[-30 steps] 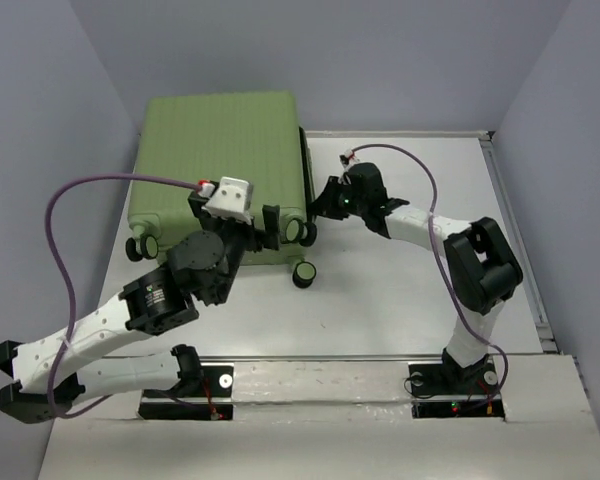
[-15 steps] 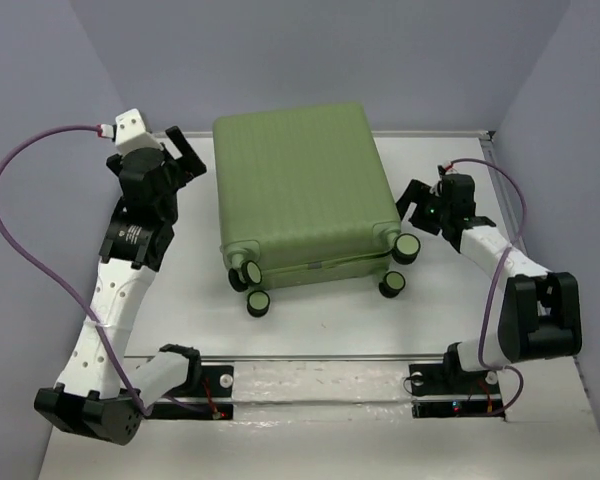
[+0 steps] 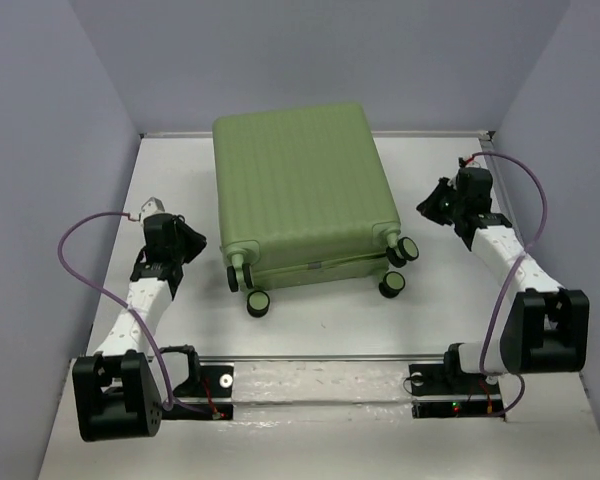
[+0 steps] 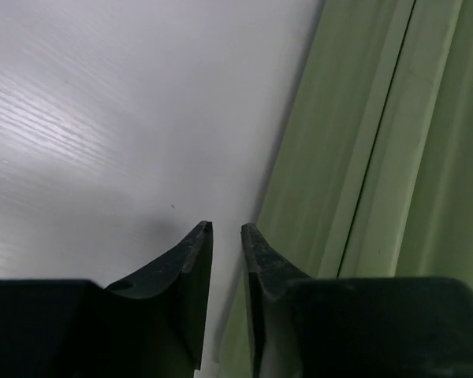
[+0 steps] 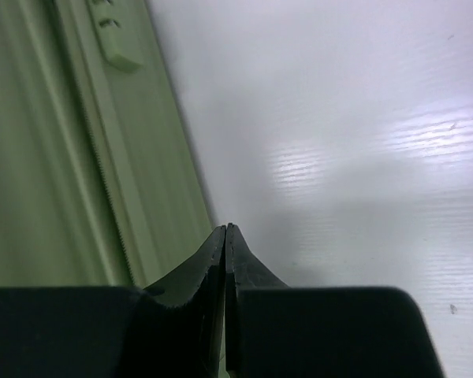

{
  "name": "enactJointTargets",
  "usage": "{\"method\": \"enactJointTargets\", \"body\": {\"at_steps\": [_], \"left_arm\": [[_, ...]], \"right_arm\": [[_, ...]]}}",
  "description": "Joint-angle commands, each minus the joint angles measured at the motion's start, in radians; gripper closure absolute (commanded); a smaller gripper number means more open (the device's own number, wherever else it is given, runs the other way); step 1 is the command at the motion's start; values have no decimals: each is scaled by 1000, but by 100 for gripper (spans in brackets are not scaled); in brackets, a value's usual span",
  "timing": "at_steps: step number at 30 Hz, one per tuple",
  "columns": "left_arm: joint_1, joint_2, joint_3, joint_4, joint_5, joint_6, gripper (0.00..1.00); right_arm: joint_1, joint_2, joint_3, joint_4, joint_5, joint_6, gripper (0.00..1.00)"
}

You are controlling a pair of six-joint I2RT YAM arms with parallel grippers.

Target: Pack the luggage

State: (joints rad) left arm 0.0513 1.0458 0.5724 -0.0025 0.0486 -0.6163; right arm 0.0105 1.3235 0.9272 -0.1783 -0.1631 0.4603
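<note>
The luggage (image 3: 300,190), a big light-green ribbed suitcase, lies flat and closed in the middle of the table, its black caster wheels (image 3: 258,301) toward the near edge. My left gripper (image 3: 196,243) rests low at the case's left side (image 4: 394,157). Its jaws (image 4: 226,228) stand a narrow gap apart with nothing between them. My right gripper (image 3: 429,207) sits to the right of the case, close to its zipped side (image 5: 55,157). This gripper (image 5: 225,227) is shut and empty.
White table surface (image 3: 440,300) lies on both sides of the case. A raised rim (image 3: 490,140) runs along the back and right edges, with grey walls behind. Purple cables (image 3: 80,250) loop from both wrists.
The suitcase went from the back left to the table's middle, then stayed. Both arms drew back to the sides. The left jaws narrowed and the right jaws shut.
</note>
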Motion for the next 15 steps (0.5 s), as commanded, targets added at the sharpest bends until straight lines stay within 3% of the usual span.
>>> {"method": "enactJointTargets", "body": {"at_steps": [1,5,9,14,15], "left_arm": [[-31,-6,-51,179,99,-68,73],[-117,-44,-144,211,56,-83,80],[-299,-95,-192,205,-25,-100,81],[-450,-135,-241,194,-82,-143,85],[-484,-145,-246,191,-114,-155,86]], "right_arm": [[60,164,96,-4,-84,-34,93],[155,307,212,14,-156,-31,93],[245,463,396,13,-295,-35,93],[316,804,897,-107,-491,-14,93],[325,850,974,-119,-492,0,89]]}}
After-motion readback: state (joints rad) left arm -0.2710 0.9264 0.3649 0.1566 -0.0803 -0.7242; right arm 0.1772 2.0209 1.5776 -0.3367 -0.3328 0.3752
